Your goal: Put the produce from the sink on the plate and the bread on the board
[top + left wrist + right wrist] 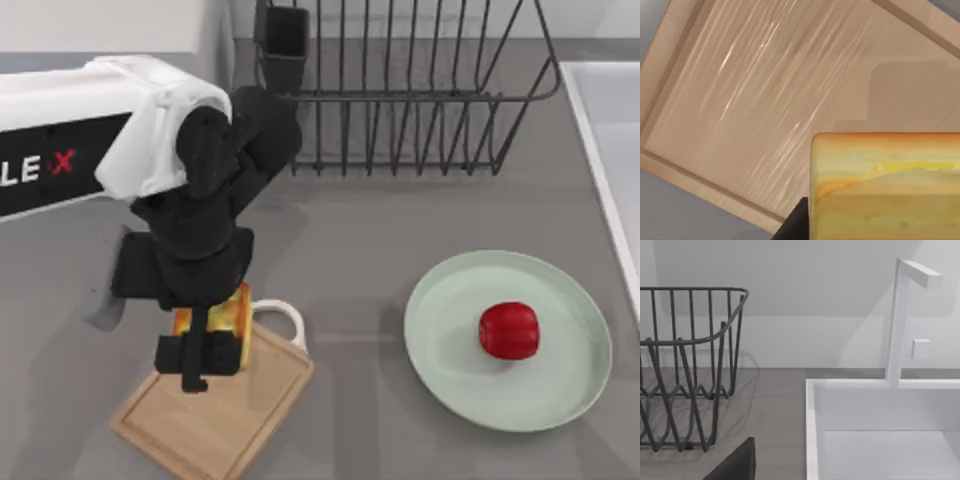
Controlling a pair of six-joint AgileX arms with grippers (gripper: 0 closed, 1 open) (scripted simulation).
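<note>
My left gripper (208, 355) is shut on the bread (236, 318), a cube with a toasted orange top and pale yellow sides. It holds the bread just over the handle end of the wooden board (220, 420). In the left wrist view the bread (885, 185) is close up, with the board (765, 100) beneath it and its shadow on the wood. The red produce (509, 331) lies on the mint-green plate (445, 340) at the right. The white sink (603, 140) runs along the right edge. A dark part of the right gripper (735, 465) shows in the right wrist view, near the sink (812, 440).
A dark wire dish rack (400, 90) stands at the back centre, also seen from the right wrist (685, 375). A white faucet (900, 320) rises behind the sink. Bare grey counter lies between the board and the plate.
</note>
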